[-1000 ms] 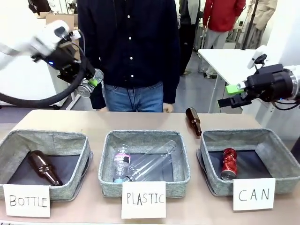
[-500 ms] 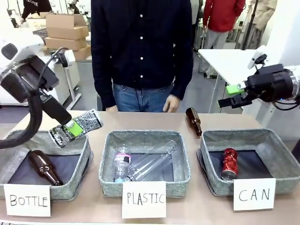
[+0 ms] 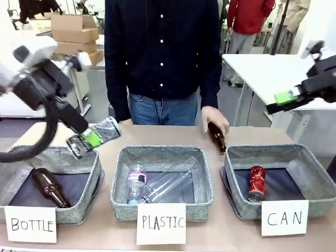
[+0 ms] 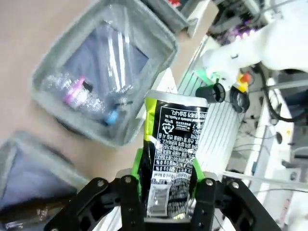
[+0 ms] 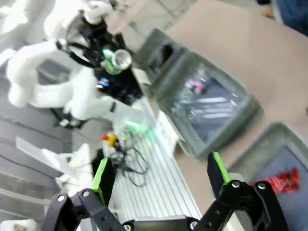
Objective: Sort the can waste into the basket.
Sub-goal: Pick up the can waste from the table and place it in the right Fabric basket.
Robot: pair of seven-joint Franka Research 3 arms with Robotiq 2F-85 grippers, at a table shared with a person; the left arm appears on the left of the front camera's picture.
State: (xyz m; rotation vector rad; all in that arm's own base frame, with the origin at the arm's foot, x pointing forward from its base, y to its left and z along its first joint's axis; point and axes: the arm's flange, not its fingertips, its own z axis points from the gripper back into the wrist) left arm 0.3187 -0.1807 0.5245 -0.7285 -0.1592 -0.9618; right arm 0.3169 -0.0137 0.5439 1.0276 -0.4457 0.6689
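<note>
Left end effector [image 3: 89,139]: clenched on the dark drink can [image 3: 103,132], green pads against its sides. In the front view the can is tilted, held in the air over the far right corner of the BOTTLE bin [image 3: 52,153], clear of the fabric. In the left wrist view the same end effector [image 4: 168,190] grips the can [image 4: 174,144] near its lower end, white print on its black side facing the camera.

Right end effector [image 3: 284,98]: released, holding nothing, raised at the right edge, well above the CAN basket [image 3: 262,150]. The right wrist view shows its fingers [image 5: 104,174] spread wide with only air between them.

Red can [image 3: 256,182]: lying inside the CAN basket on the dark lining, behind the white card [image 3: 284,217].

Person's hand [image 3: 215,118]: resting on the base end of a brown glass bottle [image 3: 217,138] on the worktop [image 3: 157,135], just beyond the basket's far left corner.

PLASTIC bin [image 3: 157,152]: holds clear plastic bottles [image 3: 163,184]. The BOTTLE bin holds one brown bottle [image 3: 48,187].
</note>
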